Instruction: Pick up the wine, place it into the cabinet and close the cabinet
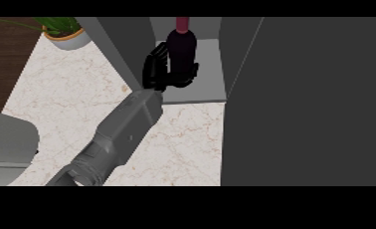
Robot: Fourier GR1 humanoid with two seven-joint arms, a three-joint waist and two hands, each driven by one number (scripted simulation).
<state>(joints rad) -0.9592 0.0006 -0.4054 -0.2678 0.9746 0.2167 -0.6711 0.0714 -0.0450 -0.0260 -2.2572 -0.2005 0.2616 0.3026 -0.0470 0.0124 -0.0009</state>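
The black left hand (163,71) curls around the dark glass wine bottle with its red capsule (182,46), gripping it from the bottle's left. Upright, the bottle stands on the grey open cabinet's shelf (209,81); the cabinet's tall dark door (301,103) hangs right.

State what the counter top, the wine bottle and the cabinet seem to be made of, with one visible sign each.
Counter top: likely polished marble, cream with thin brown veins. Wine bottle: probably dark glass with a red capsule on its neck. Cabinet: flat matt grey panels, perhaps painted board; the material is uncertain.
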